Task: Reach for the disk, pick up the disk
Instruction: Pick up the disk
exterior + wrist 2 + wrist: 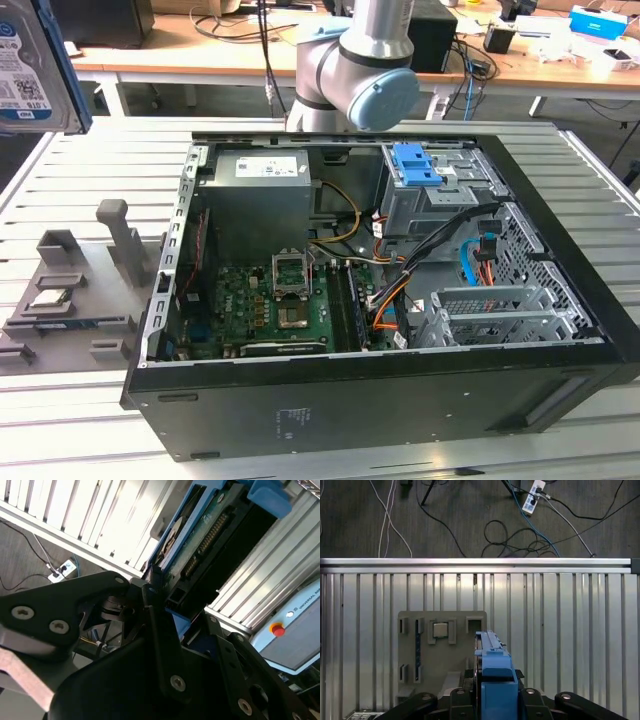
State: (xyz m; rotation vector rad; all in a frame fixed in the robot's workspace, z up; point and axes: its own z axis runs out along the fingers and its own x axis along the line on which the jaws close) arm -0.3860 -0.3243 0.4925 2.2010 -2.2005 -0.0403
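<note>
Blue-edged flat metal disk (492,655) between black fingers (159,640); ribbed aluminium table (570,620)

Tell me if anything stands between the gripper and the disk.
Nothing visible does. In the first wrist view the gripper is shut on the disk, which it holds on edge, lifted above the slatted table and roughly over the edge of the grey tray.
</note>
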